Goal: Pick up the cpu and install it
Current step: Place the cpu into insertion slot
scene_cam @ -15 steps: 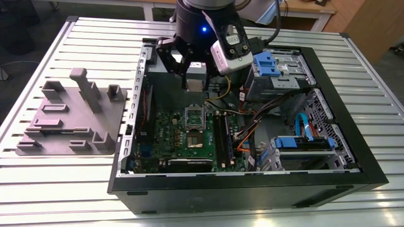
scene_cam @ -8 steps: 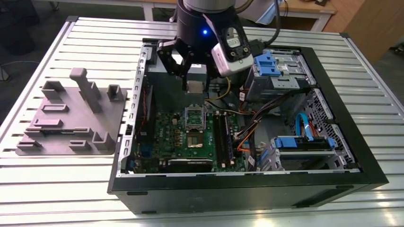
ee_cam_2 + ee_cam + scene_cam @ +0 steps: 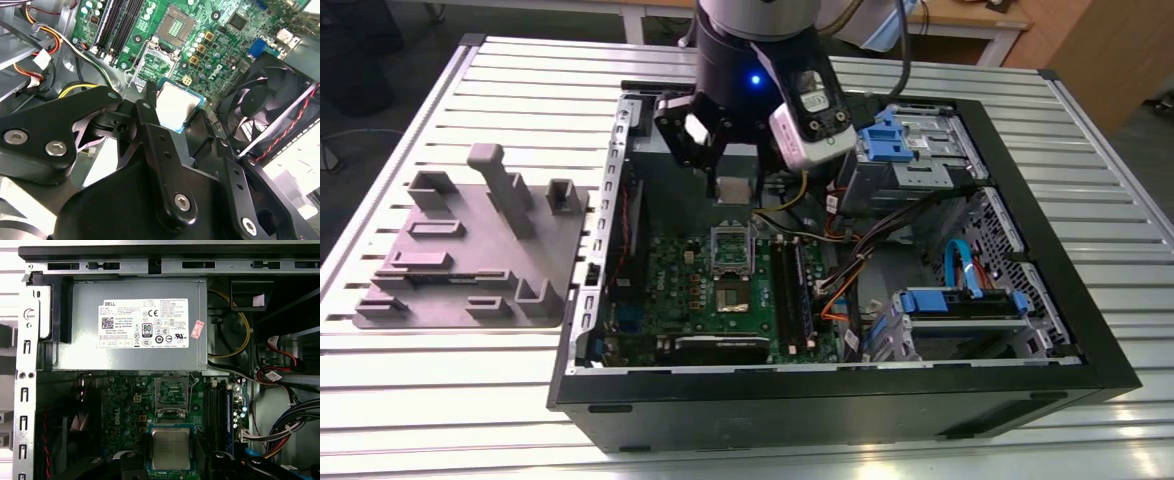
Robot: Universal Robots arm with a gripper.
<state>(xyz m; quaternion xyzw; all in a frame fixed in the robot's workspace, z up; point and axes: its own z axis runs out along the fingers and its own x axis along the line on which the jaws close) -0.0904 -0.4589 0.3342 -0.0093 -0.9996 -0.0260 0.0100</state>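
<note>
On the exterior view's left, a grey moulded fixture (image 3: 467, 250) lies on the slatted tabletop (image 3: 440, 400), just beside the open computer case (image 3: 854, 410). I hang inside that case, over the green motherboard (image 3: 707, 300). My fingers (image 3: 148, 107) are closed narrow on the cpu (image 3: 177, 107), one on each of two opposite edges. I hold it flat and lifted clear of the board, with its silvery top facing up toward the wrist. In the exterior view the cpu (image 3: 735, 189) sits between the black finger links, above the raised metal frame of the socket (image 3: 728, 262). In the first wrist view the cpu (image 3: 170, 448) fills the gap between my finger tips. The open socket (image 3: 172, 395) shows between it and the grey power supply (image 3: 140, 325). Toward the exterior view's right stand the drive cages with blue tabs (image 3: 961, 300), with cable bundles (image 3: 867, 250) running across to the board.
</note>
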